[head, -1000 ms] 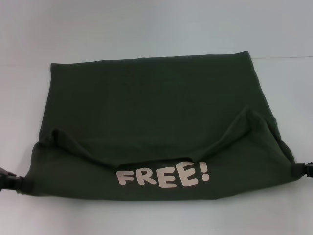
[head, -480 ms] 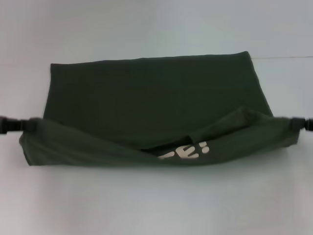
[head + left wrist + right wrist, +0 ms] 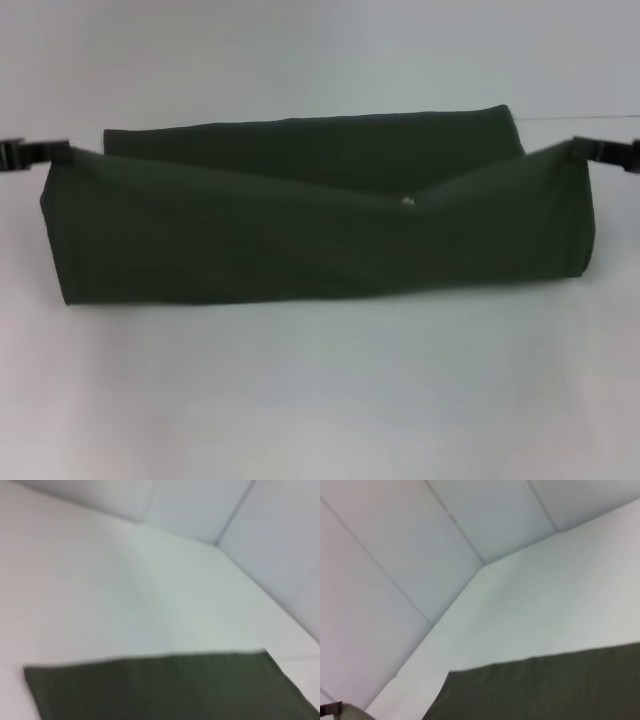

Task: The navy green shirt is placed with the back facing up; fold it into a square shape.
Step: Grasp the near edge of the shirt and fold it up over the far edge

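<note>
Since half a second ago the near edge of the shirt [image 3: 310, 250] has been carried farther toward 12 o'clock, hiding the cream lettering except one speck. The left gripper [image 3: 45, 152] at 9 o'clock and the right gripper [image 3: 590, 150] at 3 o'clock each pinch a raised corner. The shirt rests on the white table [image 3: 320, 400], its folded flap sagging between them.

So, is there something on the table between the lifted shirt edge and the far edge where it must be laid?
Nothing visible. The left gripper and right gripper hold the navy green shirt by its corners, and only its own fabric and the bare table lie ahead.
</note>
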{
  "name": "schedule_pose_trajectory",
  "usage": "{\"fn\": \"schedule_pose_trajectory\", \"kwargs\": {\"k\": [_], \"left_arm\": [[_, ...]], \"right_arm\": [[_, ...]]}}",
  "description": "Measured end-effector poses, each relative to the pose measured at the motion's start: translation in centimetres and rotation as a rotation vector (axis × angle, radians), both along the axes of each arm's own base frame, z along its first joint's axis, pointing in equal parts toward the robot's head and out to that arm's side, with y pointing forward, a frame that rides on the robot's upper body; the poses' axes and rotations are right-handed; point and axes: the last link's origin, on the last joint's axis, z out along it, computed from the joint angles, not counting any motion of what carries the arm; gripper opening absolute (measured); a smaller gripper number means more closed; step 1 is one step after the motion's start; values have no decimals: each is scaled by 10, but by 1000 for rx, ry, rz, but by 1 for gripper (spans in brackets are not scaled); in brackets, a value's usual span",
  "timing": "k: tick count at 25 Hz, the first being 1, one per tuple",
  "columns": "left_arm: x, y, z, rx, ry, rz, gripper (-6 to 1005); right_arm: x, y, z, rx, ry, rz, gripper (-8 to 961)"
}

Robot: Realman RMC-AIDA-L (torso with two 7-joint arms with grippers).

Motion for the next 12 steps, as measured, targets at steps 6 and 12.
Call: {"fn": "schedule_pose_trajectory", "kwargs": {"k": [6,12], "left_arm": [[6,27,-12,112,1,-6,67],[9,45,-31,187,56,-2,66]], "right_arm": [[-12,29,-4,108,-9,-36,29],[-20,50,-12,169,-12,-74,29]]}}
